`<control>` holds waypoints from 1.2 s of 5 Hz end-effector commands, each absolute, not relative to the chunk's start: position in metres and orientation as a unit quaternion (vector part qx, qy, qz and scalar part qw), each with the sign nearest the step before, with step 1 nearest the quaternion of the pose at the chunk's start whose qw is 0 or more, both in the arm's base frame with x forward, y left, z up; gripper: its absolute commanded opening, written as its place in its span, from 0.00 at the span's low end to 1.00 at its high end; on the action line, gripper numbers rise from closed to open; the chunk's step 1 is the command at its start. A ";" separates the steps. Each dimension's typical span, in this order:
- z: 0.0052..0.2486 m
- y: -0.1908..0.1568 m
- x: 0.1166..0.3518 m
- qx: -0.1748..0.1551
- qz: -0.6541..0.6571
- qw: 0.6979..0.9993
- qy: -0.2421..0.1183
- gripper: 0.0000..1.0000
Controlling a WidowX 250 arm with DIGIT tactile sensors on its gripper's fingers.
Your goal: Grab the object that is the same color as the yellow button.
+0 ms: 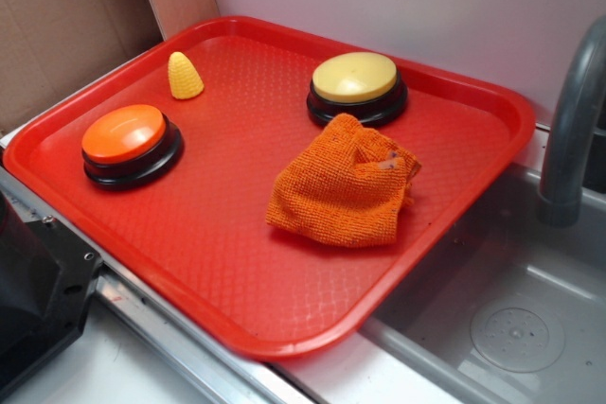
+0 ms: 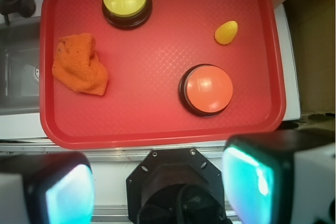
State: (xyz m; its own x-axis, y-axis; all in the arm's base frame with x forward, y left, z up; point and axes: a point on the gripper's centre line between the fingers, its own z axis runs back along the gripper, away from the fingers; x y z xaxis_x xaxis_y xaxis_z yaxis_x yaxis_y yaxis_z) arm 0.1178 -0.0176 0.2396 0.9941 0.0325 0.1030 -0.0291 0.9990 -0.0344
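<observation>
Overhead, the wrist view looks straight down on a red tray (image 2: pixel 157 129) and shows the gripper (image 2: pixel 157 192), which the exterior view leaves out. Two blurred fingers with glowing teal pads (image 2: pixel 68 195) fill the bottom corners of that picture, set wide apart with nothing between them but the dark mount below. The gripper hangs above the bare counter strip on the near side of the tray, well apart from everything on it.

Four things sit on the tray. In the exterior view the small yellow corn cob (image 1: pixel 185 76) stands upright, tip up, near the far left rim, with open tray around it. In the wrist view the same cob (image 2: pixel 226 32) appears as a small yellow teardrop shape at upper right, close to the tray's right rim. The yellow button (image 1: pixel 356 78) with its black base sits toward the far right; overhead it lies at the top edge. An orange button (image 1: pixel 124 133) sits at the left, near the cob but not touching it. A crumpled orange cloth (image 1: pixel 343 184) lies just in front of the yellow button, touching or nearly touching its base.

The exterior view shows a grey faucet (image 1: pixel 573 130) rising at the right and a sink basin (image 1: pixel 511 328) below it, beside the tray's right edge. Cardboard (image 1: pixel 57 26) stands behind the far left corner. The tray's middle is open floor between the objects.
</observation>
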 end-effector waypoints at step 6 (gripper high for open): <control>0.115 0.098 0.243 0.034 0.339 0.939 -0.055 1.00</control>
